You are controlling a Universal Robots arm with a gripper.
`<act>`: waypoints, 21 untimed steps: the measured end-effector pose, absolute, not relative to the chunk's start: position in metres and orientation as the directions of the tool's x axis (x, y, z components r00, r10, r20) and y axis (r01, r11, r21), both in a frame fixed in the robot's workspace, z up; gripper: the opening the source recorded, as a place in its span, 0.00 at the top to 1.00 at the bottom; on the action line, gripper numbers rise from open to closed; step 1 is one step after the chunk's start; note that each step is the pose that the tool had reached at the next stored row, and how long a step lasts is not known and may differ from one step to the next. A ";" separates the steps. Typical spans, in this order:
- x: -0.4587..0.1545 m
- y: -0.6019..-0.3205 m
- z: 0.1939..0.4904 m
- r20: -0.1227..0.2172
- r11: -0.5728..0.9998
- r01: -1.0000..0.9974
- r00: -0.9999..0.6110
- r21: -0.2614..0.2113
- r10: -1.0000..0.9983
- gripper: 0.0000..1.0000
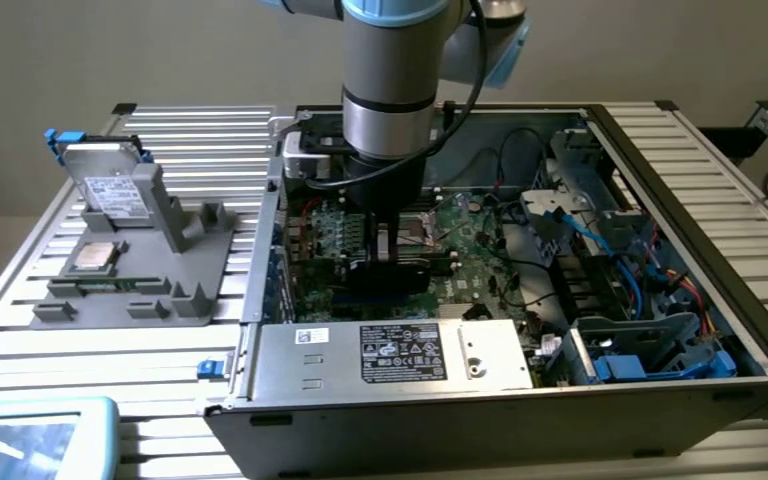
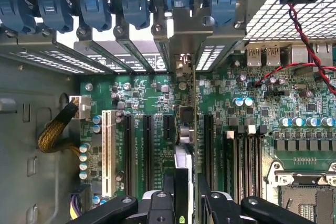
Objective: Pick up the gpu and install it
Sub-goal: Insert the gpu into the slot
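Observation:
The gpu (image 2: 187, 129) is edge-on in the wrist view, a thin upright card standing over the green motherboard (image 2: 142, 93) between two long black slots. Its silvery end bracket (image 2: 185, 38) reaches the rear slot openings under the blue clips. My gripper (image 2: 185, 195) is shut on the card's near end, one black finger on each side. In the exterior view the gripper (image 1: 391, 245) hangs straight down inside the open computer case (image 1: 704, 200) with the black gpu (image 1: 391, 277) just below it, low over the board. Whether the card sits in a slot I cannot tell.
A grey fixture (image 1: 157, 285) at the exterior view's left carries a silver drive with blue clips (image 1: 107, 180) and a processor chip (image 1: 91, 256). The power supply box (image 1: 384, 355) lies along the case's near side. Blue and black cables (image 1: 624, 260) fill the exterior view's right half of the case.

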State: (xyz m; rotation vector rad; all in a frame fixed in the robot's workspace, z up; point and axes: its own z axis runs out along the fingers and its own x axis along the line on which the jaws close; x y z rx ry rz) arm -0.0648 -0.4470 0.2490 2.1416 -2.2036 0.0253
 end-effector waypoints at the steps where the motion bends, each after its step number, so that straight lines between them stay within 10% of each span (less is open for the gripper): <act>1: -0.065 -0.447 0.249 0.061 0.030 -0.999 -0.027 0.036 -0.998 0.73; 21: -0.065 -0.447 0.248 0.055 0.029 -0.999 -0.027 0.035 -0.998 0.73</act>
